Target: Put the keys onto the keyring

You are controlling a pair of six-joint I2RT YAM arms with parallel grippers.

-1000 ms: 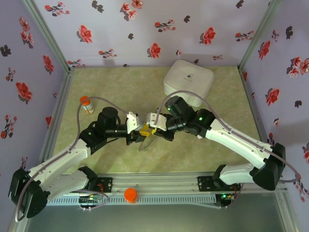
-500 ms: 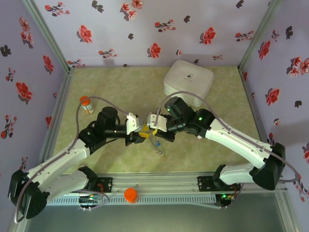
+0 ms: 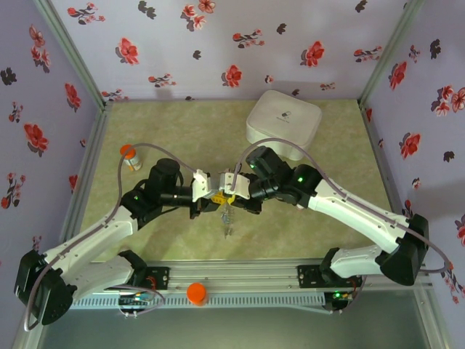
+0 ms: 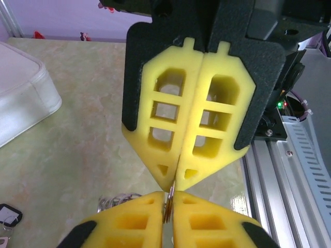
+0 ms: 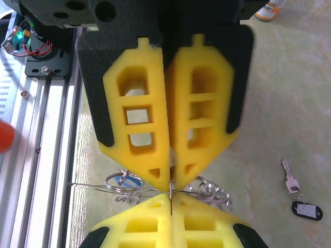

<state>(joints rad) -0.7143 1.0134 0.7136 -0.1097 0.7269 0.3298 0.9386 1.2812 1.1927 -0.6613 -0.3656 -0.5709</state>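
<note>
"How far have they got?"

"From the left: the left gripper (image 3: 211, 195) is just closing its pads on the thin rim of the keyring (image 3: 227, 218), which hangs edge-on just below its tips. The right gripper (image 3: 232, 193) meets it tip to tip and pinches the same rim. In its wrist view the wire runs straight into the seam between its pads."

"So the hoop is held by the right gripper, with the left just closing on it. And the keys?"

"A silver key (image 5: 290, 178) with a black tag (image 5: 306, 211) lies on the table (image 5: 269, 103), off to the right of the right gripper's fingers and well apart from them. It isn't on the hoop. Some small loops (image 5: 124, 182) and a bit of chain dangle just beyond the tips. I can't tell whether the other key is among them."

"Which step is this, then?"

"I'd say they're steadying the ring, before any threading. Next, one gripper must keep the hoop firm while the other lets go and fetches that key. It should take the key by the head so the hole stays free. With a wire that thin and a key that tiny, the lining-up has to be fine."
</note>
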